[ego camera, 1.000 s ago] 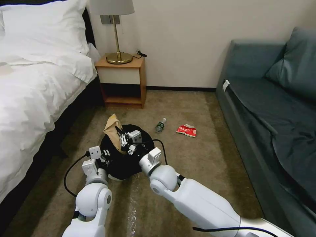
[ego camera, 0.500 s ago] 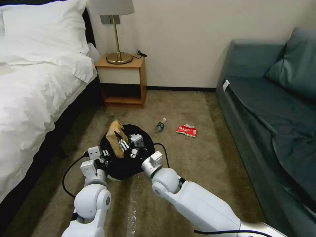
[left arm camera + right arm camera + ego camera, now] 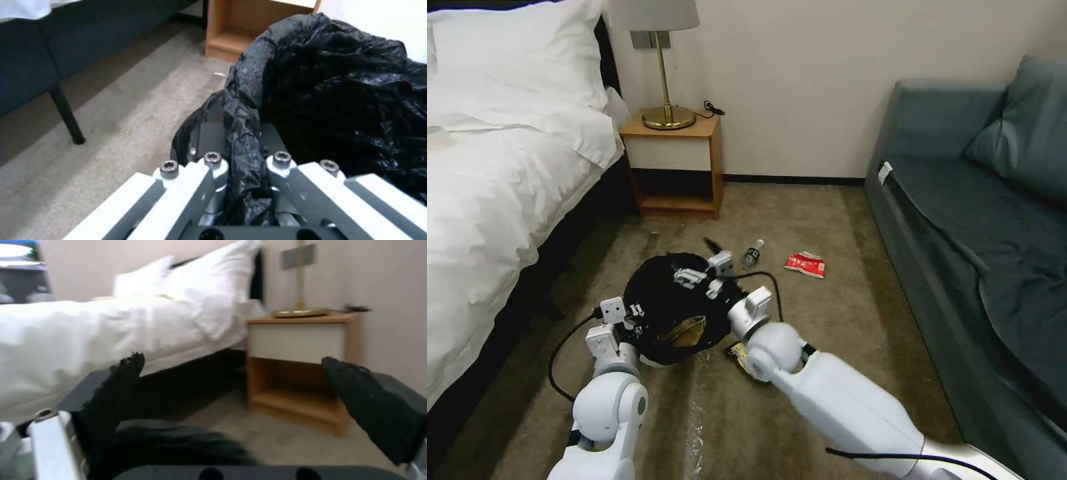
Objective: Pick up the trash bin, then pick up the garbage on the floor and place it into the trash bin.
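Observation:
The trash bin [image 3: 657, 293], white with a black bag over its rim, hangs low over the carpet. My left gripper [image 3: 639, 312] is shut on its near rim; in the left wrist view the fingers [image 3: 209, 163] pinch the black bag [image 3: 338, 100]. The crumpled brown paper bag [image 3: 686, 330] lies inside the bin. My right gripper [image 3: 704, 261] is open above the bin's far rim, its dark fingertips [image 3: 126, 380] spread with nothing between them. On the carpet lie a small clear bottle [image 3: 752, 253], a red-and-white packet [image 3: 805, 264] and a yellow-black wrapper [image 3: 736, 351] beside my right arm.
A bed [image 3: 487, 173] runs along the left. A wooden nightstand [image 3: 675, 167] with a lamp [image 3: 660, 67] stands at the back wall. A grey-blue sofa [image 3: 974, 220] lines the right side. Open carpet [image 3: 814, 320] lies between them.
My right gripper has opened and let go of the brown paper bag, which dropped into the bin. The gripper moved back and to the right, uncovering the yellow-black wrapper.

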